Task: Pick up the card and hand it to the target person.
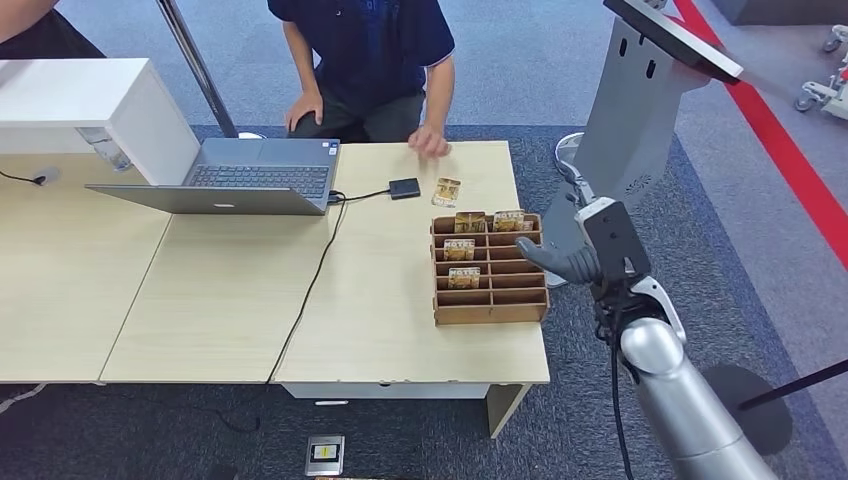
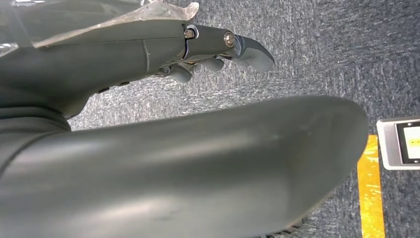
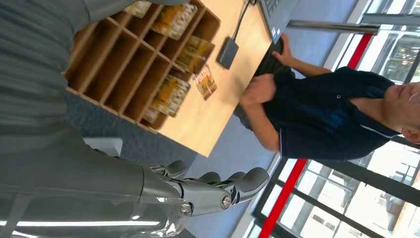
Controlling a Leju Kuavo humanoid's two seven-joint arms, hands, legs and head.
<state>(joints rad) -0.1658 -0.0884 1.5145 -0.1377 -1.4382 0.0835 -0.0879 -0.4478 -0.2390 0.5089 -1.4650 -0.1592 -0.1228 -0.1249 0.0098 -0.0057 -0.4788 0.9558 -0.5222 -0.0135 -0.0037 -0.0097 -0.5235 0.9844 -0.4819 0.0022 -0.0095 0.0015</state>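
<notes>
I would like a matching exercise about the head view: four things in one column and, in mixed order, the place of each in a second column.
Things:
1. laptop
2. wooden organizer
3. loose card
4. right hand

Places:
A. lying flat on the table, between the person's hand and the organizer
B. just past the table's right edge, beside the organizer
C. open, next to the white box
D. near the table's right edge, with cards in its far compartments

Pairs: 1-C, 2-D, 3-A, 4-B

Large print on some of the cards (image 1: 459, 249) in the wooden organizer (image 1: 490, 310) can be read, but none on the laptop (image 1: 235, 183).
</notes>
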